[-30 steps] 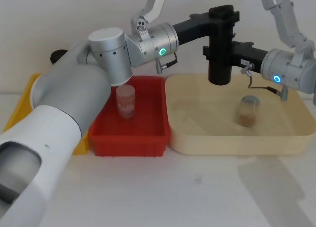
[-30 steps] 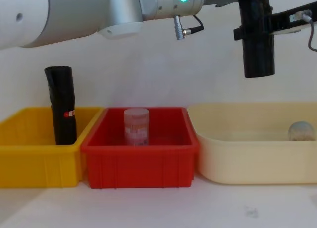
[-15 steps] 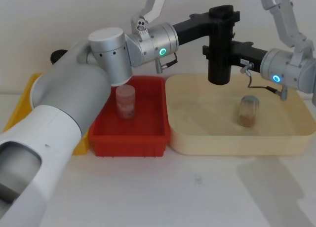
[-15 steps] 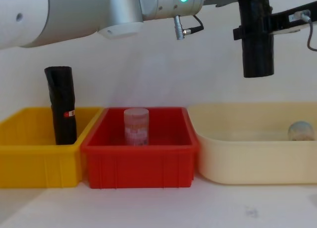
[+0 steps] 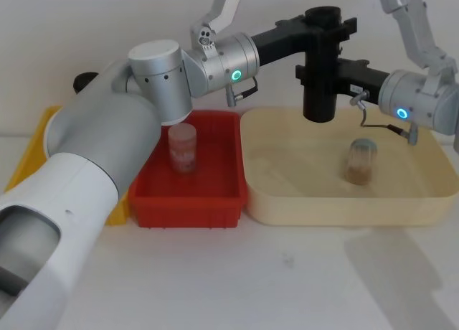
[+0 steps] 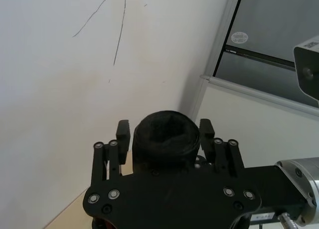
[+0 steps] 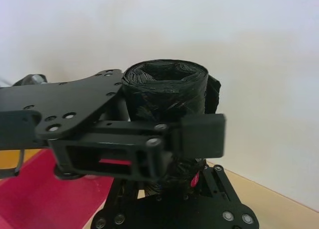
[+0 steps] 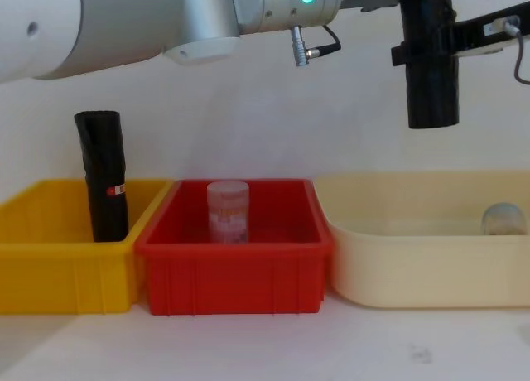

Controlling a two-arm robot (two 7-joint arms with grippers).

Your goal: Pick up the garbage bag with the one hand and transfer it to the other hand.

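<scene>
**Bag held upright by the right gripper above the cream tray**

The bag [image 5: 320, 68] is held upright in the air, well above the cream tray [image 5: 423, 201], its lower end hanging free. It is being released near its top by the left gripper [image 5: 324, 26], whose fingers are seen in the left wrist view open on either side of the roll's end. Lower on the roll, the right gripper [image 5: 315, 73] is closed around it from the opposite side; in the right wrist view its fingers [image 7: 202, 134] are seen wrapped across the black plastic. The upright pose is judged to leave free length along the roll for a second grasp, so the handover appears to be at the point where the right gripper holds the roll and the left is letting go.

In the cream tray, a small jar [image 5: 361, 161] with brownish contents is standing, apart from the bag. In the red bin [image 8: 236, 265], a clear jar [image 8: 228, 211] is set upright. In the yellow bin [image 8: 62, 269], a second black roll [image 8: 103, 176] with a red-and-white sticker is propped upright, well away from the handover.
</scene>
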